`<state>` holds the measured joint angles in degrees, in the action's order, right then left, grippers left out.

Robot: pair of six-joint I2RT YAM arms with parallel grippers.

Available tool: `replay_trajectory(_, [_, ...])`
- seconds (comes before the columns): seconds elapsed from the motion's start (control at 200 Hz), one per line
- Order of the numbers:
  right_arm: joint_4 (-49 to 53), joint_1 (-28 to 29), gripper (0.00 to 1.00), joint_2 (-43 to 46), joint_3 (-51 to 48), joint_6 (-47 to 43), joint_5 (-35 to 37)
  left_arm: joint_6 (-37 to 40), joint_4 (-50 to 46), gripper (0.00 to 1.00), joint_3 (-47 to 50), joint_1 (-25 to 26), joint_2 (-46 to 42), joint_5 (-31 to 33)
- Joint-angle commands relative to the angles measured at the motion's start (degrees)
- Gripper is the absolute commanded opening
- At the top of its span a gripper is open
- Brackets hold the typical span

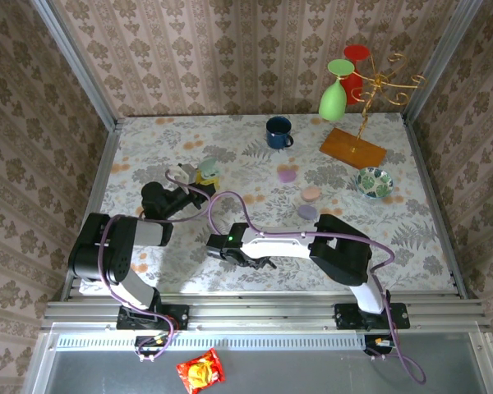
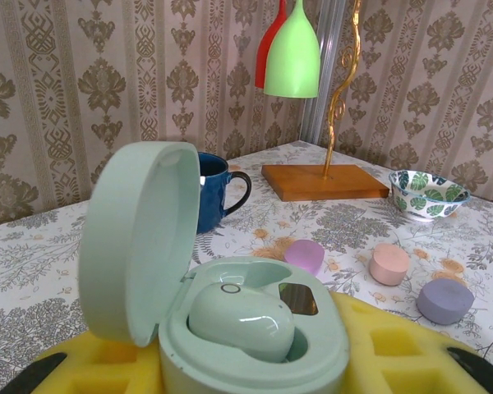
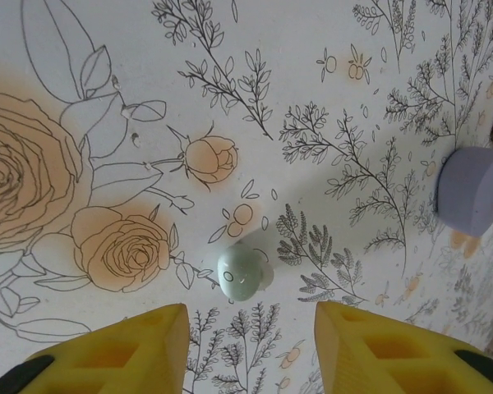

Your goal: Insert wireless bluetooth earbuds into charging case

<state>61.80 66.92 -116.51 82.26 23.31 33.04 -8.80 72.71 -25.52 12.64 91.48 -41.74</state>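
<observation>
While the right fingers hang low by the tabletop's near edge, a bit left of its middle, they stand parted and grip nothing. A loose earbud, mint, lies on the flowered surface just past the tips, in line with the gap and touching neither finger.

Further in, toward the left edge, the left fingers are clamped on both sides of the mint charging case. The case is upright with its lid swung open to the left in the wrist view. A seated earbud, also mint, rests in the case's well, and a dark patch shows in the slot beside it.

Around the tabletop's middle are three pastel pebbles, all apart from each other. The purple pebble is nearest, then the pink pebble, then the lilac pebble.

A patterned bowl sits toward the right edge. A blue mug stands near the far edge, about mid-width.

In the far right corner is a wooden base with a gold rack. A green cup and a red cup hang from it upside down.
</observation>
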Motion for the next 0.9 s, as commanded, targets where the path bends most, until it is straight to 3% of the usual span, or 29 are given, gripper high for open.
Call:
replay_trajectory(0.0, [1.8,-0.4,0.45,-1.3,0.4,-1.8,2.7,0.1,1.7,0.36,0.5,-0.3,-1.3,0.7])
replay_trajectory(0.445, [0.8,-0.9,0.42,-4.5,0.3,-2.9,2.2,0.5,1.8,0.36,0.6,-0.3,-1.2,1.3])
replay_trajectory(0.895, [1.6,-2.0,0.32,-6.2,0.3,-2.3,3.8,0.2,1.8,0.36,0.4,-0.3,-1.2,0.6])
